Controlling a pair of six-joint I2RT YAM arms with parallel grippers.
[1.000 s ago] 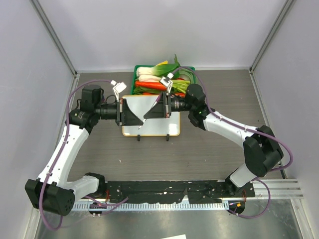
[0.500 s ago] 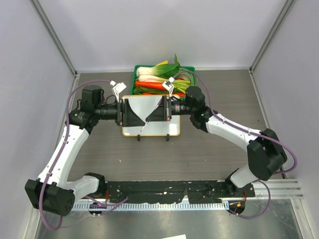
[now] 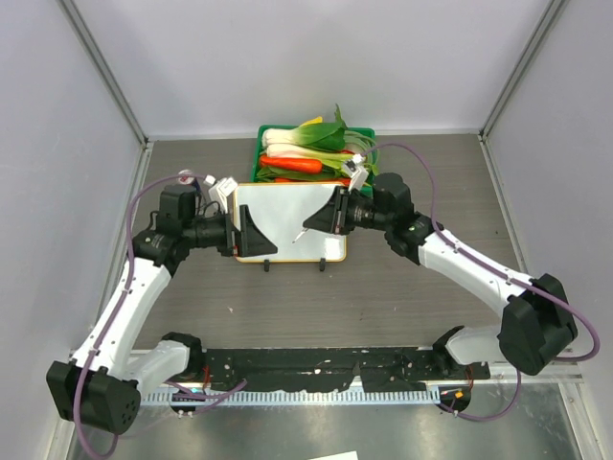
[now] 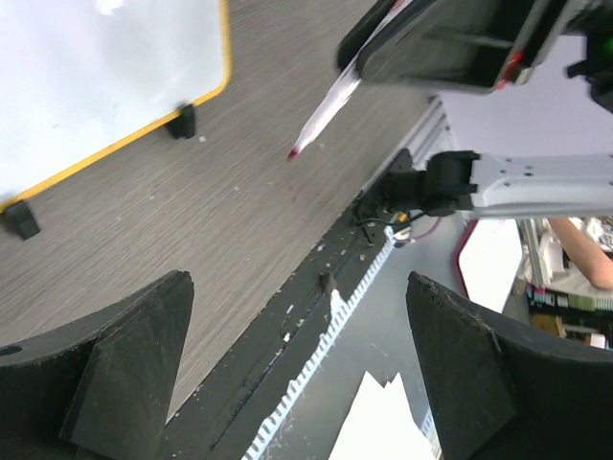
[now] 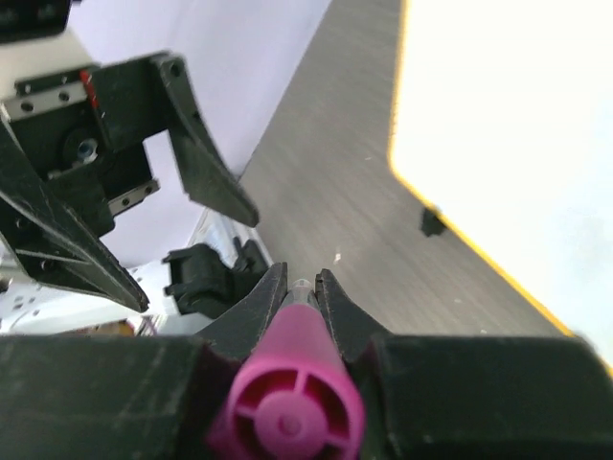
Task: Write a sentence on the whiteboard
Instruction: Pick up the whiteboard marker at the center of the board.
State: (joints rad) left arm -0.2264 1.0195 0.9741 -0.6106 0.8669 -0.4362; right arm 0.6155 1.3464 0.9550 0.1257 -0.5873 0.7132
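Whiteboard point(image 3: 290, 222) lies flat on the bench point(image 3: 412, 287), just in front of the green tray point(image 3: 260, 144) of vegetables point(image 3: 306, 149). Its two black clips point(image 3: 267, 265) sit on the near edge.

Your right end effector point(image 3: 324, 213) is clamped on a marker point(image 3: 306, 230). In the right wrist view the two fingers point(image 5: 257, 305) pinch the barrel, and the magenta butt end point(image 5: 287, 402) faces the camera. From above, the marker slants down and toward your left arm, with its tip over the near half of the board. In the left wrist view the dark red tip point(image 4: 292, 153) shows against the bench grain beyond the board's orange rim point(image 4: 226, 57), so it looks lifted off the surface.

Your left end effector point(image 3: 257, 233) hangs over the board's left part with its fingers point(image 4: 124, 364) spread wide and nothing between them. It faces the right one across the board; the two are near each other but apart. Purple cables point(image 3: 144, 192) loop along both arms.
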